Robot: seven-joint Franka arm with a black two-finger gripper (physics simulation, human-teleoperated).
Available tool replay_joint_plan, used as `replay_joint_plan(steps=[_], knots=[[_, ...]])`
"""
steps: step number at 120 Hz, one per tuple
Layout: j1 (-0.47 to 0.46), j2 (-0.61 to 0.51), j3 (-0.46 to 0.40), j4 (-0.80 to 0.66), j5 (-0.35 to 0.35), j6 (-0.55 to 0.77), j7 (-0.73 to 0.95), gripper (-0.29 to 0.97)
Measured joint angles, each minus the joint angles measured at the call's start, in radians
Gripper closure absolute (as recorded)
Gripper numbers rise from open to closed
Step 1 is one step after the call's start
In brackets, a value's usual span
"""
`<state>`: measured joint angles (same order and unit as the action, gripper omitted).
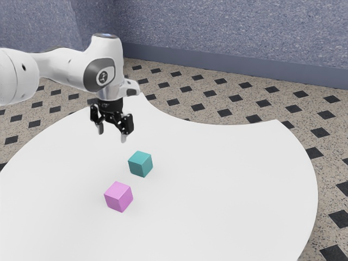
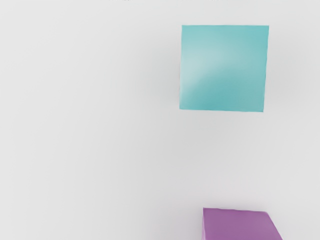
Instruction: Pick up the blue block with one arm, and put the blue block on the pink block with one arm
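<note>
On the white round table, the teal-blue cube lies toward the exterior view's right of the black two-finger gripper, which hovers wide open and empty; the pink cube is nearby.

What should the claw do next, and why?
Probably move over the blue block and lower around it: the claw hangs open and empty, off to that block's side, and the block sits apart from the pink block.

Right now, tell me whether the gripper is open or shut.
Open. The gripper hangs above the table, its fingers apart with nothing between them, clear of the blue block.
</note>
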<state>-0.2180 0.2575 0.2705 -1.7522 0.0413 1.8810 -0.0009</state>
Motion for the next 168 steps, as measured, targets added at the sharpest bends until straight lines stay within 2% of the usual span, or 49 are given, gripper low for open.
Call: replay_joint_plan(steps=[32, 73, 89, 109, 152, 168], knots=[[0.021, 0.073, 0.001, -0.041, -0.041, 0.095, -0.003, 0.0], [0.019, 0.146, -0.015, -0.049, -0.053, 0.183, -0.007, 0.0], [0.034, 0.218, -0.032, 0.036, -0.064, 0.214, -0.008, 0.0], [0.087, 0.282, -0.118, 0.111, -0.078, 0.232, -0.007, 0.0], [0.112, 0.394, -0.141, 0.147, -0.084, 0.245, -0.006, 0.0], [0.112, 0.408, -0.142, 0.16, -0.083, 0.247, -0.008, 0.06]])
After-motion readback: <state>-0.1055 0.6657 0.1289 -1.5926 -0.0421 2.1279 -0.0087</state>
